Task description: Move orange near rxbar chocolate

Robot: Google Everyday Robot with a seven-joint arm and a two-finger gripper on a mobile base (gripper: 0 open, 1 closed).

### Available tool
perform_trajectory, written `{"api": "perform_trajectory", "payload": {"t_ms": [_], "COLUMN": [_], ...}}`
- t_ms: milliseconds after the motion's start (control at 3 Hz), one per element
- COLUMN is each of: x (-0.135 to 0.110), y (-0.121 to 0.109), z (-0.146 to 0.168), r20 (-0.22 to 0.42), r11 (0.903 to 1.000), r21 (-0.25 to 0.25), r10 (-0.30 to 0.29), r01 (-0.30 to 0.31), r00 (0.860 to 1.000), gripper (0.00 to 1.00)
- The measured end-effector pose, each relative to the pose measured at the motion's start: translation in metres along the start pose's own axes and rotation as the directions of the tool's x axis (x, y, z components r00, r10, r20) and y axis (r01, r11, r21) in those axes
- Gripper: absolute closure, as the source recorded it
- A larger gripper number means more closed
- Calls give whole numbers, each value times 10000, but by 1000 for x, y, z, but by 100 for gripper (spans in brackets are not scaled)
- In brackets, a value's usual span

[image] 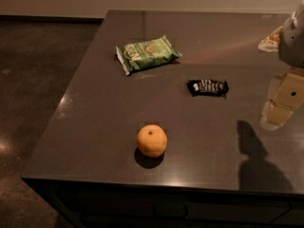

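Hanging at the right, well apart from the orange (152, 140) near the front edge of the table (95, 127), the gripper (281, 103) — wide open — could nudge it rolling off.

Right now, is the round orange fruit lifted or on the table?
Resting: round orange fruit meets its shadow on the dark table; the claw hangs apart, far right.

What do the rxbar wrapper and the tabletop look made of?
Rxbar chocolate: glossy black film, probably plastic, crinkled with small glints. Table: dark, smooth polished top, maybe stone or laminate; it reflects light. Gripper hangs at the right, clear of the bar.
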State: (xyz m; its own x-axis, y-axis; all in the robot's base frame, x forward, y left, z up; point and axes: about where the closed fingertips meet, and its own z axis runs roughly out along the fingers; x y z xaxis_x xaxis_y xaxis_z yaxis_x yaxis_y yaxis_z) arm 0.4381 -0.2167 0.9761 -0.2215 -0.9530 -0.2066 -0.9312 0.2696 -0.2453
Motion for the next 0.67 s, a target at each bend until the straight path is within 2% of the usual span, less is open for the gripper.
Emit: {"api": "perform_trajectory", "payload": {"t_ms": [667], "x": [-6], "y": [2], "z": [1], "r20": [112], "r11": [9999], "r21": [-46], "r10": [-115], "r01": [115], "r00": [9999], "gripper": [0]}}
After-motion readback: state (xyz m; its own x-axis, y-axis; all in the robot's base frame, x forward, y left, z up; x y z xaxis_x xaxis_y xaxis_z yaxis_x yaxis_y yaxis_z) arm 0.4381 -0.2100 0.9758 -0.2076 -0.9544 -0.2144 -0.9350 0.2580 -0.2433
